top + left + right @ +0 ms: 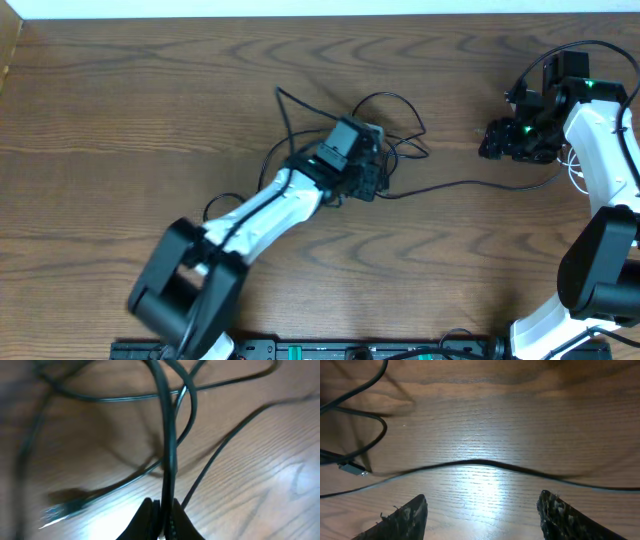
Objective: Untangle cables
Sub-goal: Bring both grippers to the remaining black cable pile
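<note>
Across the wooden table [120, 90], my left arm [262, 208] reaches to the middle, where the black cables [430, 187] lie in a loose tangle. My left gripper [162, 510] is pinched on one black strand. My right gripper [482, 496], fingers wide apart, hovers by another strand, a small plug [352, 468] to one side.

Glossy black cables [168, 435], grained wooden table [520, 420]

Our left gripper [161, 505] is clamped on a black cable [167, 435] over the middle of the table [120, 100]. Our right gripper [482, 496] gapes open near its right edge.
</note>
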